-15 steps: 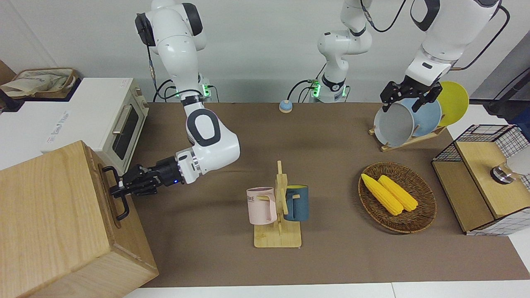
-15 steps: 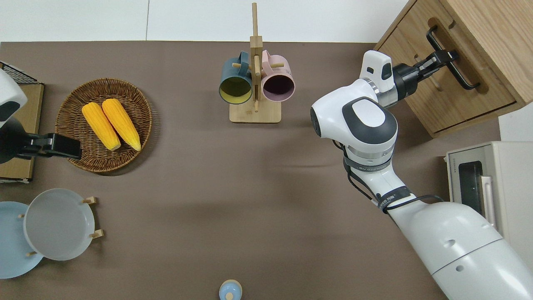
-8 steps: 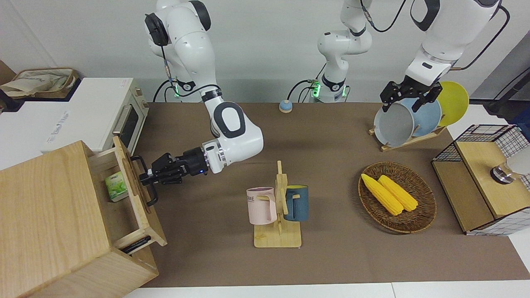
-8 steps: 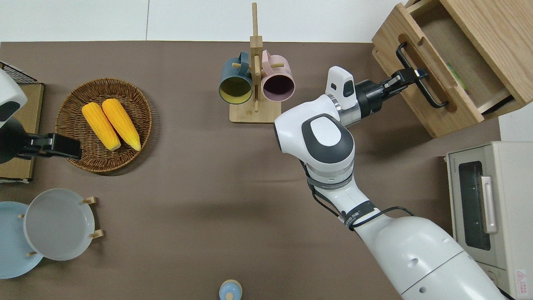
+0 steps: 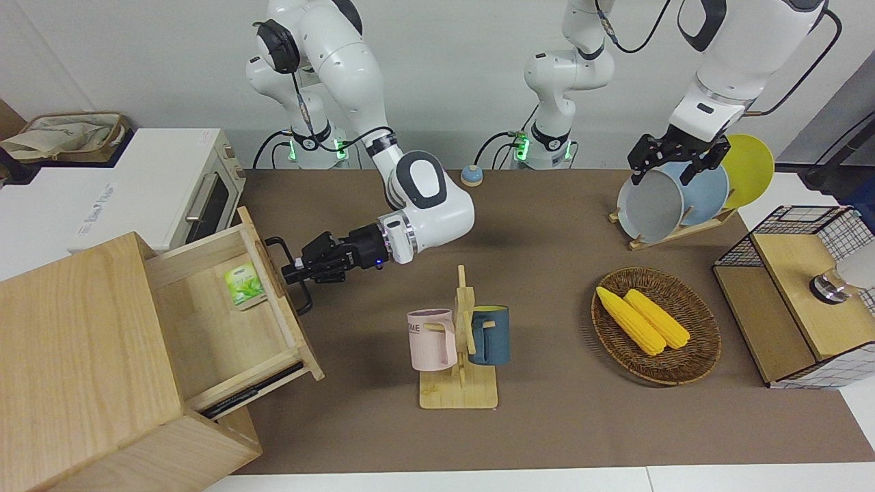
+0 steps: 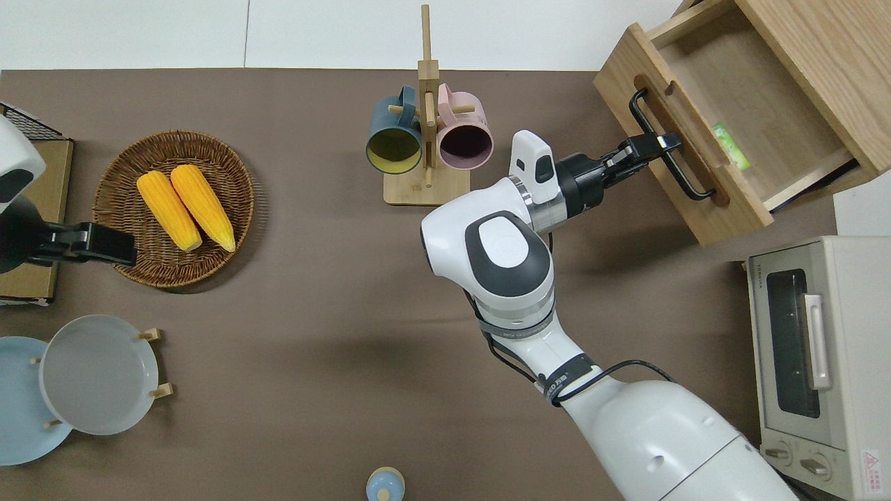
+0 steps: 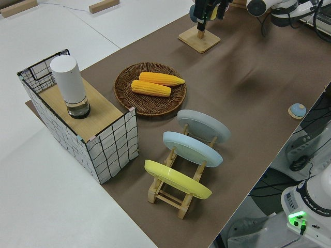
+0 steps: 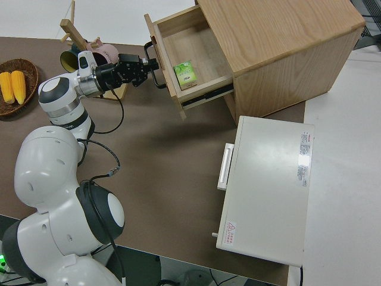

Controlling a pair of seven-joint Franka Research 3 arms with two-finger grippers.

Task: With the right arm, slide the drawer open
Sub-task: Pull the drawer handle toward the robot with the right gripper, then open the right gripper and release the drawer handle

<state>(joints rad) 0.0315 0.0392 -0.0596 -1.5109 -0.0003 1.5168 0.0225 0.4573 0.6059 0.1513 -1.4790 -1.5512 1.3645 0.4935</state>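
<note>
Right now I see the wide shallow light-wood drawer [image 5: 225,321] [image 6: 724,125] [image 8: 190,56] standing well out of the large pale wooden box cabinet [image 5: 75,369] [image 6: 828,62] [image 8: 280,47] at the right arm's end of the brown counter [image 5: 547,424] [image 6: 313,313]. My right gripper [image 5: 295,268] [image 6: 644,146] [image 8: 143,68] has its jaws clenched on the drawer's black metal bar handle [image 5: 290,273] [image 6: 669,156] [image 8: 156,71], near the middle of the bar, with the white right arm [image 5: 417,205] [image 6: 508,257] stretched low across the counter toward it. Inside the drawer a small green-and-white packet [image 5: 244,287] [image 6: 731,137] [image 8: 185,75] lies against the inner face of the drawer front. Nearer to the robots than the cabinet sits the white toaster oven with a silver handle [image 5: 184,198] [image 6: 821,348] [image 8: 268,190], door closed. Toward the middle of the counter, a wooden mug tree [image 5: 461,342] [image 6: 426,125] carries a pink mug [image 5: 431,340] [image 6: 465,139] and a dark blue mug [image 5: 491,335] [image 6: 394,139]. My left arm is parked; its gripper [image 5: 673,160] shows, with its jaws wide open.
</note>
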